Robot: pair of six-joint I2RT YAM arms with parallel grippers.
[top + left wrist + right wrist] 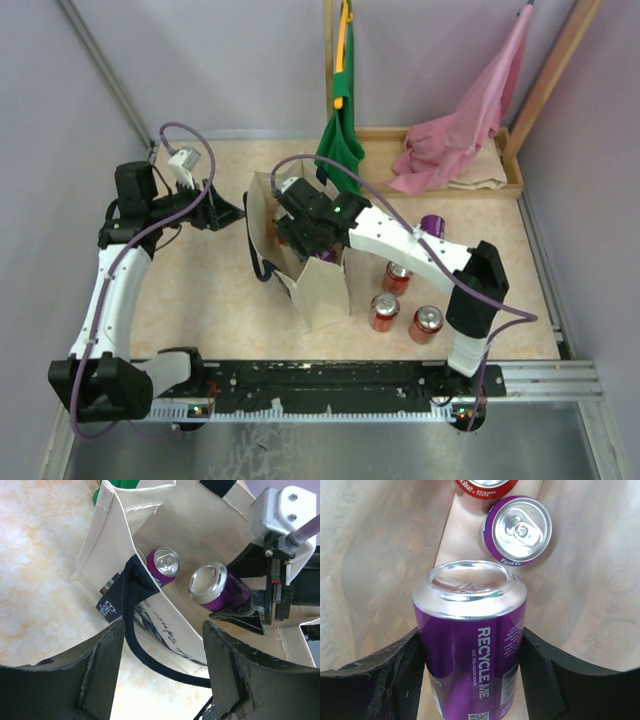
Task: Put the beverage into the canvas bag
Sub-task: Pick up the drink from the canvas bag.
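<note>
The cream canvas bag (322, 292) stands open on the table with a dark strap handle (131, 630). My right gripper (312, 238) reaches down into it, shut on a purple beverage can (470, 650), whose sides both fingers touch. The left wrist view shows this can (220, 587) tilted inside the bag (120, 525). At the bottom of the bag (380, 545) lie another purple can (517, 530) and a red can (482, 487). My left gripper (232, 212) is open beside the bag's left side. Its jaws (162, 624) stand wide, with the strap loop hanging just beyond them.
Three red cans (384, 312) (426, 324) (398, 276) and a purple can (432, 226) stand on the table right of the bag. A green cloth bag (342, 140) and a pink cloth bag (460, 130) hang over a wooden tray (515, 170) at the back.
</note>
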